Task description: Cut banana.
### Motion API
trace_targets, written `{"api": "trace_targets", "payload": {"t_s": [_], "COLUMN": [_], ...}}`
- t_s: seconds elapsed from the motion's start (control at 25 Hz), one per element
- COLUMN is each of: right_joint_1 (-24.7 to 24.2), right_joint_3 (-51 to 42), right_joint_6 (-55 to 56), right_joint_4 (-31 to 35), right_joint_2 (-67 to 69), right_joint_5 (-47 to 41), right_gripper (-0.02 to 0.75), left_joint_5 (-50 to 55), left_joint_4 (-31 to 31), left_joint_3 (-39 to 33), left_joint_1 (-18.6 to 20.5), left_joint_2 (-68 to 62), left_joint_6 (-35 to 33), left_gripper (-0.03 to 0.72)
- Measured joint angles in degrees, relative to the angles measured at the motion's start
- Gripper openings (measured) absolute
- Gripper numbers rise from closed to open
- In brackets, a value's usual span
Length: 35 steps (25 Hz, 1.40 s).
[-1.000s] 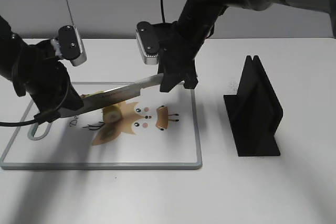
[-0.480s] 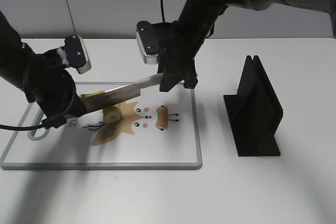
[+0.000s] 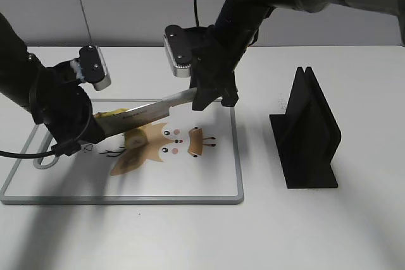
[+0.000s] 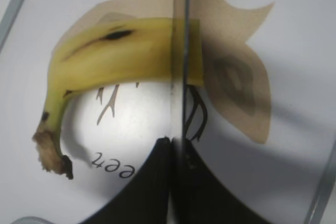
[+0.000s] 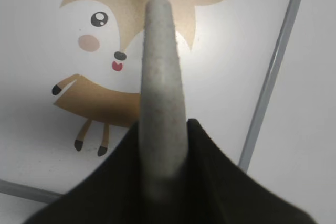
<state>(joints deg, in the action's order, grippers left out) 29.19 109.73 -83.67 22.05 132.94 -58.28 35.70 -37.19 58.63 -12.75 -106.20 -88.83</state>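
The right gripper clamps the knife handle; its blade crosses the already cut banana on the cutting board. Left gripper's state: closed.

A black upright stand sits on the white table, right of the fox-printed board

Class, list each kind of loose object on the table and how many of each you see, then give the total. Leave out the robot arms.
Banana: 1
Knife: 1
Cutting board with fox print: 1
Black knife stand: 1
Total: 4
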Motion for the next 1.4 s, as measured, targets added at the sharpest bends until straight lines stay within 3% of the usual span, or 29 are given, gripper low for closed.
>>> {"api": "trace_targets", "payload": {"t_s": [0.28, 0.4, 0.6, 0.72, 1.12, 1.28, 1.4], "right_joint_1": [0.0, 0.0, -0.1, -0.1, -0.1, -0.2, -0.2], "right_joint_3": [0.0, 0.0, 0.0, 0.3, 1.0, 1.1, 1.1], "right_joint_6": [-0.1, -0.2, -0.2, -0.2, -0.4, -0.2, -0.2], "right_joint_4": [0.4, 0.4, 0.3, 0.2, -0.1, -0.2, -0.3], "right_joint_2": [0.1, 0.1, 0.1, 0.1, 0.1, 0.1, 0.1], "right_joint_5": [-0.6, -0.6, 0.0, 0.1, 0.2, 0.4, 0.4], "right_gripper": [0.174, 0.174, 0.174, 0.174, 0.175, 0.175, 0.175], "left_joint_5": [1.4, 2.4, 3.1, 3.2, 1.6, 0.1, -0.4], "left_joint_4": [0.7, 0.9, 0.3, 0.2, 0.3, 0.3, 0.3], "left_joint_3": [0.0, -0.1, -0.1, -0.1, -0.1, -0.1, -0.1], "left_joint_1": [0.0, 0.0, 0.0, 0.0, 0.0, 0.0, 0.0], "left_joint_2": [1.7, 2.5, 2.9, 2.9, 5.4, 5.5, 5.6], "left_joint_6": [0.1, 0.1, 0.1, 0.1, 0.1, 0.1, 0.2], "left_gripper": [0.012, 0.082, 0.277, 0.302, 0.153, 0.029, 0.005]}}
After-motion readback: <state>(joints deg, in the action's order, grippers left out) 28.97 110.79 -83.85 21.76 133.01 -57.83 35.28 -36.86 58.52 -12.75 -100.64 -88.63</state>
